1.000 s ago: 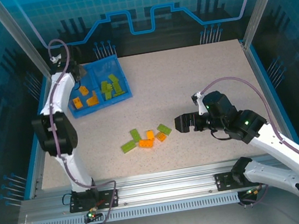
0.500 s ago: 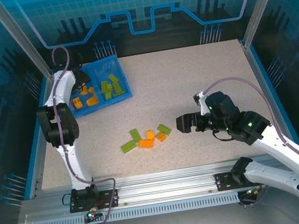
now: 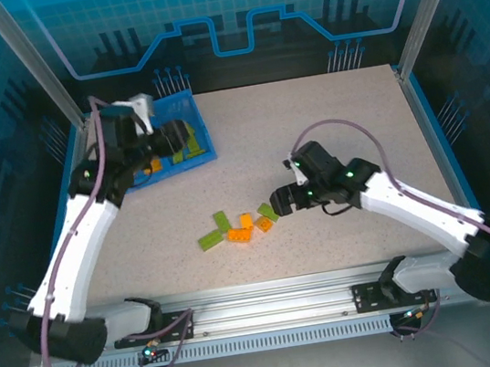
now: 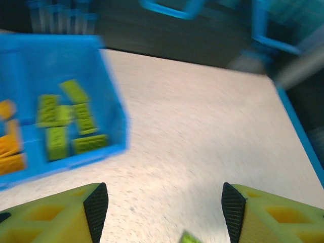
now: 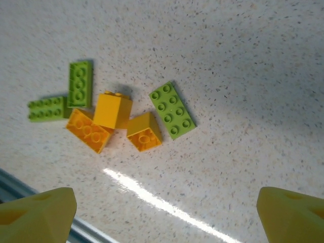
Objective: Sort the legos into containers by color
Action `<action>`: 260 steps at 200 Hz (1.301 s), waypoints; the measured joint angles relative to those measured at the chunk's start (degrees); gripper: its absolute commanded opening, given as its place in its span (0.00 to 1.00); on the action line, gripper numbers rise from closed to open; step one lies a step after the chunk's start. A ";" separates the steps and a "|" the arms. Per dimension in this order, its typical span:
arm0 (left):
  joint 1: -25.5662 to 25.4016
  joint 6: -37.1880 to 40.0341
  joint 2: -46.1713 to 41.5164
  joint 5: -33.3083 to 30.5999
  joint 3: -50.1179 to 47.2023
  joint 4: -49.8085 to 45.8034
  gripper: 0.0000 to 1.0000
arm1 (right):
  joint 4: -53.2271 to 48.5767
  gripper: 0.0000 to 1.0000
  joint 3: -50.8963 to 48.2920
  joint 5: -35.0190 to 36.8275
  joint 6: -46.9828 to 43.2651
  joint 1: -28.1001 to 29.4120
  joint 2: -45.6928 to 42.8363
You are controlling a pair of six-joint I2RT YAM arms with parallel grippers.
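Toward the surface's [image 3: 329, 125] near edge lie six small studded plastic bricks [image 3: 239, 233], three orange and three light green, mostly touching. The right pincer [image 3: 282, 202] hovers just beside them, spread wide and empty. Closing there could catch two colours at once or scatter the pile. At the far-left corner the left pincer [image 4: 164, 205], partly spread and empty, hangs by the shallow blue plastic tray [image 4: 76, 158] of sorted bricks.

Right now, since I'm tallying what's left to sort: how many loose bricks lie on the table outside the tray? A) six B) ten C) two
A: three orange bricks and three light green bricks lie clustered on the table.
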 measured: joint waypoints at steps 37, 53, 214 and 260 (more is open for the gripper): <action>-3.85 14.21 -10.12 11.65 -13.73 0.59 0.75 | 0.74 0.91 6.10 0.39 -3.41 1.33 14.56; -4.11 20.46 -14.05 16.39 -19.26 0.17 0.86 | 0.98 0.91 8.31 1.01 -4.02 1.86 19.50; -4.61 36.63 -17.57 26.23 -26.80 0.24 0.99 | -0.26 0.49 17.31 7.37 -2.32 3.63 39.60; -4.61 37.70 -18.56 26.03 -26.91 0.22 0.99 | 0.28 0.34 17.00 8.74 -1.03 4.15 39.41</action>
